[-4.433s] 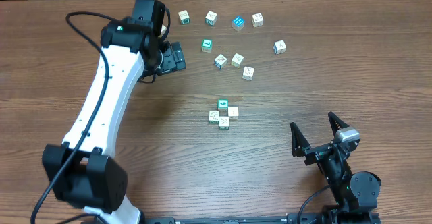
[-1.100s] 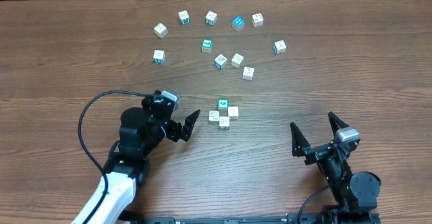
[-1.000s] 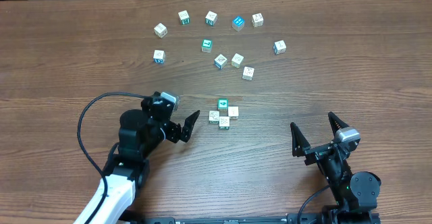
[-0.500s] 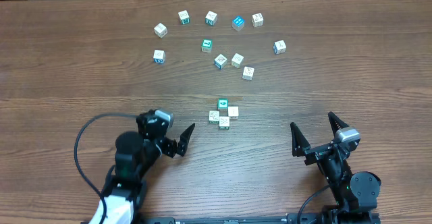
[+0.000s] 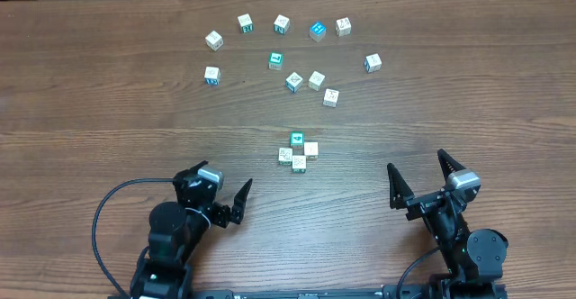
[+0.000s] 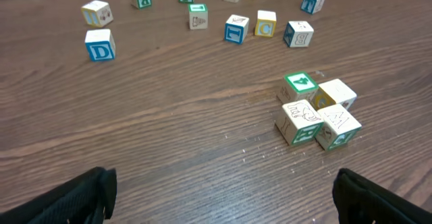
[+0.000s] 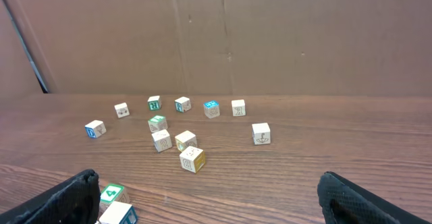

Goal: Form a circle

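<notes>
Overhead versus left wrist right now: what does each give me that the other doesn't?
Only overhead: the right pincer, open and empty, on its arm, plus the left arm's body and cable behind the left pincer.

Only left wrist: readable faces, such as the blue D block and the C block with its yellow letter.

Both: the four-block cluster packed tight, the loose blocks scattered beyond it with no circle formed yet, and the left pincer's fingers spread open with nothing between them.

Loose cubes (image 7: pixel 185 141) on wood tbl (image 7: pixel 324 150)
</notes>
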`<state>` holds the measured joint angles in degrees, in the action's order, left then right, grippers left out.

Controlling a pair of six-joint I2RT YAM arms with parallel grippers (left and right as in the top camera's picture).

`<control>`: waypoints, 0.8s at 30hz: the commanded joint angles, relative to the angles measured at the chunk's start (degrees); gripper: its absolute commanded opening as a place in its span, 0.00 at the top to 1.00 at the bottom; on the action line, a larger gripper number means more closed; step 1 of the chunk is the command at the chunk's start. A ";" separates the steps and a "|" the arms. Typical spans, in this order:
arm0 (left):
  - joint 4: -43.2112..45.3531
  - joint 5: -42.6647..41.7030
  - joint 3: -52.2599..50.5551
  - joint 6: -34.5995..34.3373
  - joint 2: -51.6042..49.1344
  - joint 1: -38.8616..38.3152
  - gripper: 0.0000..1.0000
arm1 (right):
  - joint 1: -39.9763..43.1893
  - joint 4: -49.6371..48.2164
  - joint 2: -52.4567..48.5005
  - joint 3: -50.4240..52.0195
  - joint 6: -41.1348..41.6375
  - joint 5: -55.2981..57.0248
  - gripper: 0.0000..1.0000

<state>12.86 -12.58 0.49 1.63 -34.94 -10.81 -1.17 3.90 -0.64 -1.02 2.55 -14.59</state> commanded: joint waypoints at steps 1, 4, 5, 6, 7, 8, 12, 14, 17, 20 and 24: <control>-1.88 1.25 -0.22 -0.37 3.15 0.39 0.00 | 0.17 -0.35 0.48 0.57 -0.24 0.42 0.00; -4.81 2.80 -0.22 -0.35 5.64 0.39 0.00 | 0.17 -0.35 0.48 0.57 -0.26 0.42 0.00; -6.38 3.54 -0.22 -0.37 7.15 0.39 0.00 | 0.17 -0.35 0.48 0.57 -0.26 0.42 0.00; -8.35 4.28 -0.22 -0.37 9.01 0.39 0.00 | 0.17 -0.35 0.48 0.57 -0.26 0.42 0.00; -10.25 5.09 -0.22 -0.37 11.06 0.39 0.01 | 0.17 -0.35 0.48 0.57 -0.26 0.42 0.00; -12.11 5.64 -0.22 -0.39 13.14 0.39 0.00 | 0.17 -0.35 0.48 0.57 -0.26 0.42 0.00; -16.94 7.17 -0.22 -0.26 21.70 0.39 0.01 | 0.17 -0.35 0.48 0.57 -0.26 0.42 0.00; -16.96 7.87 -0.22 -0.31 24.76 0.42 0.00 | 0.17 -0.35 0.48 0.57 -0.24 0.42 0.00; -17.14 8.70 -0.22 0.11 29.03 0.68 0.01 | 0.17 -0.35 0.48 0.57 -0.26 0.42 0.00; -17.14 8.63 -0.22 0.09 31.91 1.97 0.00 | 0.17 -0.35 0.48 0.57 -0.26 0.42 0.00; -17.11 8.74 -0.22 0.26 34.82 3.17 0.00 | 0.17 -0.37 0.48 0.57 -0.24 0.42 0.00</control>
<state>-3.92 -4.86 0.47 1.65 -2.28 -8.51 -1.17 3.88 -0.62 -1.02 2.57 -14.61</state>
